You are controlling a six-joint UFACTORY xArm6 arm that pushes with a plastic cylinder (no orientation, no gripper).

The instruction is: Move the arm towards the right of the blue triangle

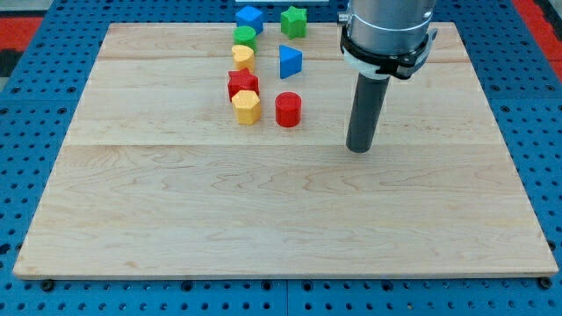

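The blue triangle sits near the top of the bench, toward the middle of the view, with a green block above it, a red cylinder below it, and a column of other pieces to its left: a blue block, a green round block, a small yellow block, a red block and a larger yellow block. My tip rests on the bench to the right of the triangle and lower in the view, well apart from it and clearly lower than the bottom of the red cylinder. The tool here is only a plain dark rod with nothing to open or close, and it is touching no block. The triangle looks like a small, rigid, light piece that would slide easily on the smooth wood and could spin if nudged on a corner; there is no way to take hold of it, only to push a flat side. For this task I judge no contact is needed: the bare wood to its right is the place to aim for, moving toward the view's top and a little left, stopping short of the slanted right edge.
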